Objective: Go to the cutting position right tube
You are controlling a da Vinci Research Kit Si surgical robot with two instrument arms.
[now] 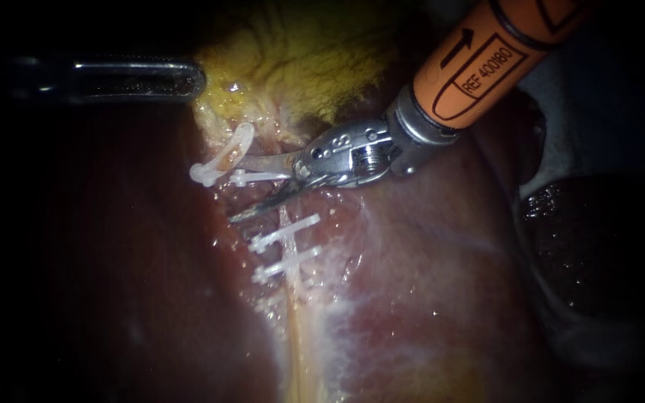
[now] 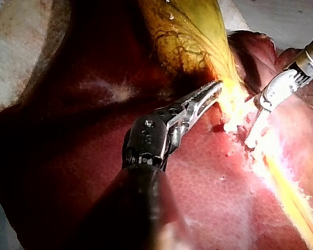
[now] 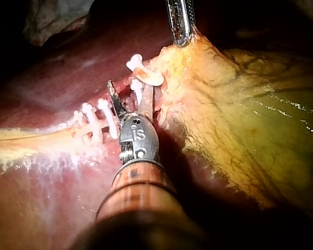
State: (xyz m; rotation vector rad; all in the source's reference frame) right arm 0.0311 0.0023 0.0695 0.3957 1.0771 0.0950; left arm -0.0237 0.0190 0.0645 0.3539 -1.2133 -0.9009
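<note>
The left instrument (image 1: pixel 136 80) is rested at the edge of the gallbladder (image 1: pixel 293 52), and the tube (image 1: pixel 287 216), crossed by white clips (image 1: pixel 287 233), is seen just beside the right instrument (image 1: pixel 244 188), whose jaws are parted wide and empty, so a clip may be nicked if they are closed off-centre.

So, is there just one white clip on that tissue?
No, the endoscope view shows four white clips close together.

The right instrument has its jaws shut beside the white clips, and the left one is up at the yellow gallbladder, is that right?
Not quite. The right instrument has its jaws open: the right wrist view shows a gap between them. The rest holds: it is beside the white clips, and the left instrument is up at the gallbladder.
</note>
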